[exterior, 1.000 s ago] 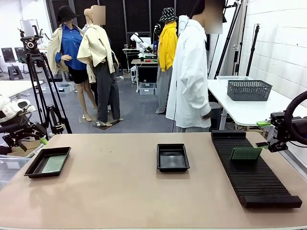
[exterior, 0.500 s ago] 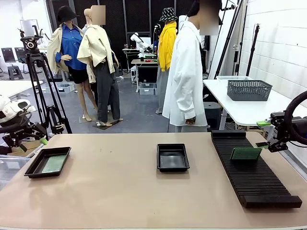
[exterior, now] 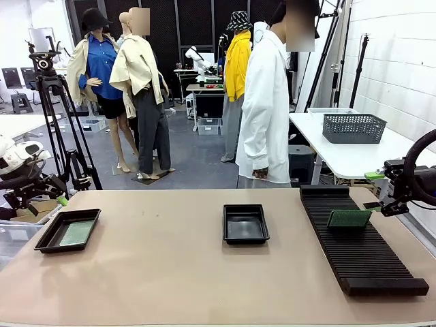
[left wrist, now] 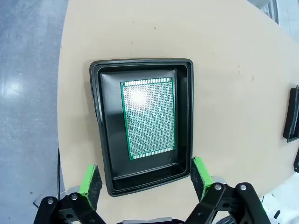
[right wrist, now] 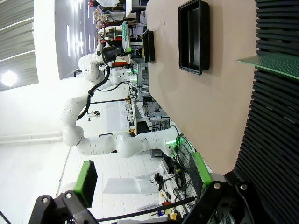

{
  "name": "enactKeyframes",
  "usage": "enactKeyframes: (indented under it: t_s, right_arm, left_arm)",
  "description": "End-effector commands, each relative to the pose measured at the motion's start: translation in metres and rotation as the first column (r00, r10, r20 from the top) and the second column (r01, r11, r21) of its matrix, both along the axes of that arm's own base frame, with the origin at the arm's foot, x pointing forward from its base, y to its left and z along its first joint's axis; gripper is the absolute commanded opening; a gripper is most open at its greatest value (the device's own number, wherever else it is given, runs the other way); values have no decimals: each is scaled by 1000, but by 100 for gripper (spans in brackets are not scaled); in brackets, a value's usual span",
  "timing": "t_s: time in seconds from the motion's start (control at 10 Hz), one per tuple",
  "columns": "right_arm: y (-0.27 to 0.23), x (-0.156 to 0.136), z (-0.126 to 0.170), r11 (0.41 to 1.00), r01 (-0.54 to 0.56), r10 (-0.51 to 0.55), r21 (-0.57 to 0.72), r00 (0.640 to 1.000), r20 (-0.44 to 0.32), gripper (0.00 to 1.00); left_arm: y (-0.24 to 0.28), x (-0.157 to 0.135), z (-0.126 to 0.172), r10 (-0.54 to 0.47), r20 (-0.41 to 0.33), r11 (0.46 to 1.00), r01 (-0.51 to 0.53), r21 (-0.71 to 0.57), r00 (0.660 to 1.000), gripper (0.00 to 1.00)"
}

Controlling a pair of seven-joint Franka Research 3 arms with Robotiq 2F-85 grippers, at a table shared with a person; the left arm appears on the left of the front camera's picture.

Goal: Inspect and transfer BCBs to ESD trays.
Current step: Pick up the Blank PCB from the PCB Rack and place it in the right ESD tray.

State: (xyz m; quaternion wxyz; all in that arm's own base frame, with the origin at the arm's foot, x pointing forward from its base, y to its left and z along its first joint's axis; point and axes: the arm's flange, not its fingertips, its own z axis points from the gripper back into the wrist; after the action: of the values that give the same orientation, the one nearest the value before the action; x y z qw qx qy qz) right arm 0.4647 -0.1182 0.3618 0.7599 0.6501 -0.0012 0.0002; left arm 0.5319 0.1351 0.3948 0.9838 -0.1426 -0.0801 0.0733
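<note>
One ESD tray (exterior: 48, 238) sits at the table's left edge with a green BCB (exterior: 76, 233) flat inside it. My left gripper (exterior: 48, 202) hangs open just left of it. In the left wrist view that tray (left wrist: 96, 107) and its BCB (left wrist: 148, 117) lie straight ahead of my open left gripper (left wrist: 145, 179). A second ESD tray (exterior: 245, 238), holding nothing, is at mid-table. Another BCB (exterior: 349, 218) stands on edge in the black slotted rack (exterior: 361, 255). My right gripper (exterior: 379, 205) is open beside the rack's right side; its view shows my right gripper (right wrist: 143, 176), the rack (right wrist: 275, 121), the standing BCB (right wrist: 271, 63) and the middle tray (right wrist: 194, 35).
A person in a white coat (exterior: 266, 109) stands at the table's far edge, hands down. A grey mesh basket (exterior: 354, 127) sits on a white side table at the back right. A camera tripod (exterior: 58, 122) stands beyond the left corner. Bare tabletop (exterior: 157, 272) spreads between the trays.
The person in the white coat has shifted slightly at the far edge. Both arms, the trays and the boards stay where they were.
</note>
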Motion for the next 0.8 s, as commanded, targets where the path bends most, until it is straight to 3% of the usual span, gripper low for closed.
enactKeyframes:
  t_s: [0.0,0.7]
  right_arm:
    - [0,-2,2,1000,-8,8,-6,1000,1,100]
    - [0,-2,2,1000,-8,8,-6,1000,1,100]
  left_arm:
    - [1,0,1,2,2,1000,-2,1,1000,100]
    - [1,0,1,2,2,1000,-2,1,1000,100]
